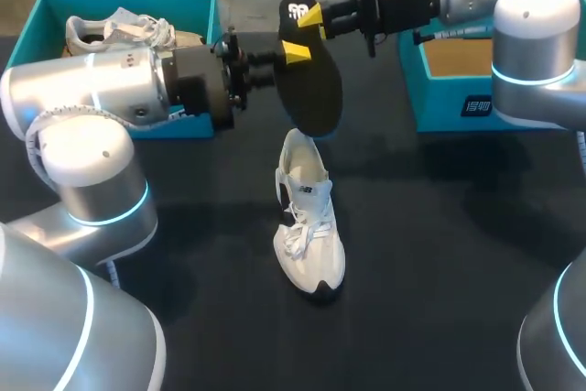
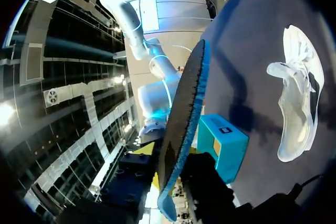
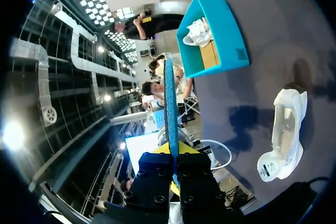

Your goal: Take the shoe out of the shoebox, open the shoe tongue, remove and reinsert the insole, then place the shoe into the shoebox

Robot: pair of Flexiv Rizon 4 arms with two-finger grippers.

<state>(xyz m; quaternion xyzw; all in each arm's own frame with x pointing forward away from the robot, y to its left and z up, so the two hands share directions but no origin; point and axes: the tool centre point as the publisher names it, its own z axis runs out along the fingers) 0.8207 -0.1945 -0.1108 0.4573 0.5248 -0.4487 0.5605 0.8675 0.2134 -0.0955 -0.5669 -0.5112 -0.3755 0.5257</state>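
A black insole [image 1: 311, 89] with a blue underside hangs in the air over the white shoe [image 1: 309, 226], which stands on the black table with its tongue pulled open. My right gripper [image 1: 309, 17] comes in from the right and is shut on the insole's upper end. In the right wrist view the insole [image 3: 169, 103] stands edge-on between the right gripper's [image 3: 170, 153] close-set fingers, with the shoe [image 3: 283, 129] off to the side. My left gripper [image 1: 295, 52] is slightly open around the insole's left edge. In the left wrist view the insole [image 2: 186, 119] runs out from the left gripper [image 2: 173, 182], with the shoe [image 2: 296, 103] beside it.
A teal shoebox [image 1: 197, 6] at the back left holds a second white shoe [image 1: 119, 29]; the same shoebox [image 3: 220, 40] appears in the right wrist view. Another teal box [image 1: 458, 103] stands at the back right. Bare black table [image 1: 439, 254] lies around the shoe.
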